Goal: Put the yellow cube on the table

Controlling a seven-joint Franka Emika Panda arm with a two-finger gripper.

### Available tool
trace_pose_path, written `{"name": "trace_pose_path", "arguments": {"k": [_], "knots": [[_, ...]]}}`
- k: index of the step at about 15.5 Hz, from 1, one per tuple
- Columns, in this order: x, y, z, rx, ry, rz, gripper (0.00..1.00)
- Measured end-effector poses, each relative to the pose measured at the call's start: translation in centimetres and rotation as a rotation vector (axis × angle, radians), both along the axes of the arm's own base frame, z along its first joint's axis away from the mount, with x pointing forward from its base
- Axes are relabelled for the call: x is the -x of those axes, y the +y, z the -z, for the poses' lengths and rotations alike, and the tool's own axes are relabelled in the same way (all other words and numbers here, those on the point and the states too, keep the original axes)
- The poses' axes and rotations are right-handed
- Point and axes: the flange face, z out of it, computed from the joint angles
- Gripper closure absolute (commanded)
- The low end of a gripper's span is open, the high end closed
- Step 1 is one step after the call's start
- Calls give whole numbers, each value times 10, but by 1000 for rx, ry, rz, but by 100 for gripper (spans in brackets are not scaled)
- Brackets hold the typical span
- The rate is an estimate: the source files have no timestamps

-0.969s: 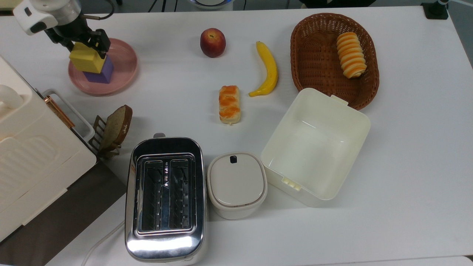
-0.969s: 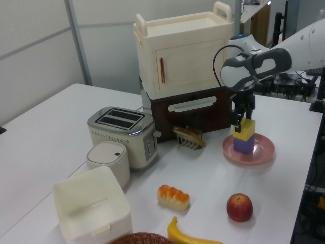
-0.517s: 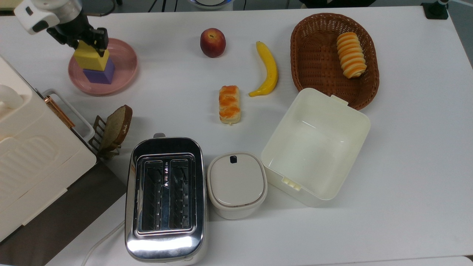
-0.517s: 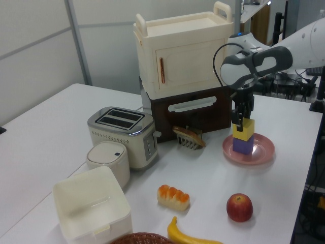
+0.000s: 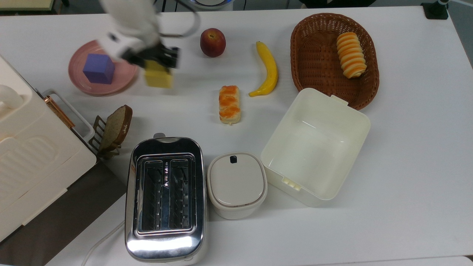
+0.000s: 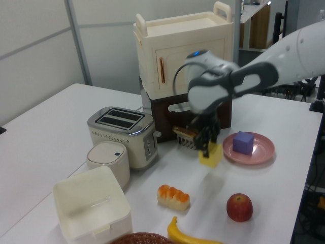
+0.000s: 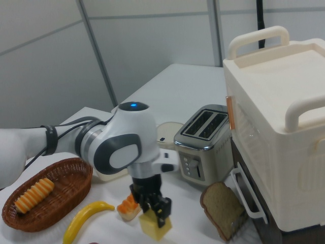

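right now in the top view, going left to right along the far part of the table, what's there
pink plate with the purple cube → yellow cube in the gripper → apple → banana → wicker basket with a striped roll

Top view overhead; left, right views oblique, opposite, sharing toaster [image 6: 122, 133]

You are seeing the gripper [image 7: 154, 208] clamping the yellow cube [image 7: 155, 225] from above, hanging just beside the pink plate.
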Motion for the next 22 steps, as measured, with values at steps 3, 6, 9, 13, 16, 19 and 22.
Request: {"name": "trace_pose_path", "arguments": {"k": [3,6,9,13,16,19,22], "knots": [[-14,72,53,37,-9,30,0],[-22,75,70,64,-35,58,0],[-31,67,46,77,-76,58,0],[-29,65,-16,81,-52,62,0],[-26,77,-74,69,-33,50,0],[-22,69,-121,55,-54,67,0],[-10,48,-159,48,-56,106,0]]}}
